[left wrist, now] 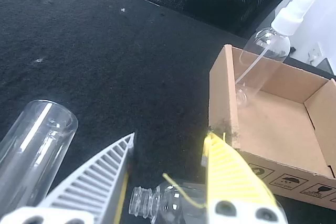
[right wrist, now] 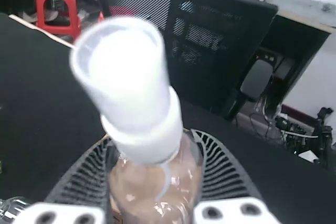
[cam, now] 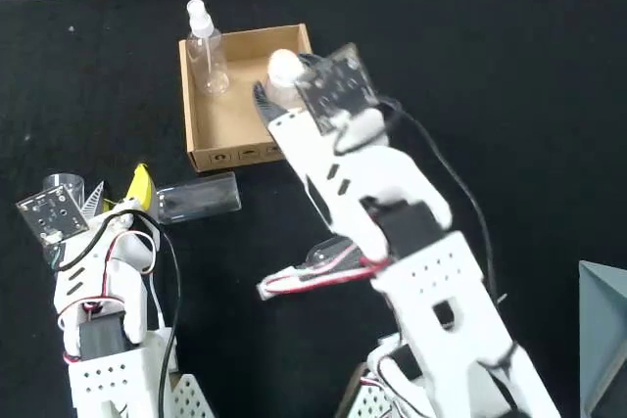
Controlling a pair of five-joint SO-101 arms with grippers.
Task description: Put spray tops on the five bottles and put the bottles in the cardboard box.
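Closest to us, a white spray top [right wrist: 126,77] looms right over the right claw [right wrist: 153,140], and we can call it: that claw is clamped on the held bottle [right wrist: 157,195]. Its black ribbed fingers [right wrist: 84,182] press the clear body on either side, just below the top's collar. Looking down from above, we find the box [cam: 240,156] directly under this claw, with the held bottle top end up over the side nearest its own arm. Whether its base touches the box floor, we cannot tell. Across the box from the right claw stands the boxed bottle [cam: 208,61], upright in the far corner, its own top already on.

Over to the left claw [left wrist: 170,140]. It stands apart, a grey finger [left wrist: 100,182] and a yellow finger [left wrist: 231,182], tips low over the black desk [cam: 509,95]. Between them, back toward the claw's base, lies the bare threaded neck of a bare bottle [left wrist: 152,203]. Its body runs out sideways past the yellow finger and rests flat on the desk. We cannot tell whether either finger touches it. Just outside the grey finger stands a clear cylinder [left wrist: 31,145], upright, and we cannot make out its neck end. Ahead of the left claw's tips, off to the yellow finger's side, is the box wall, near the claw but apart from it.
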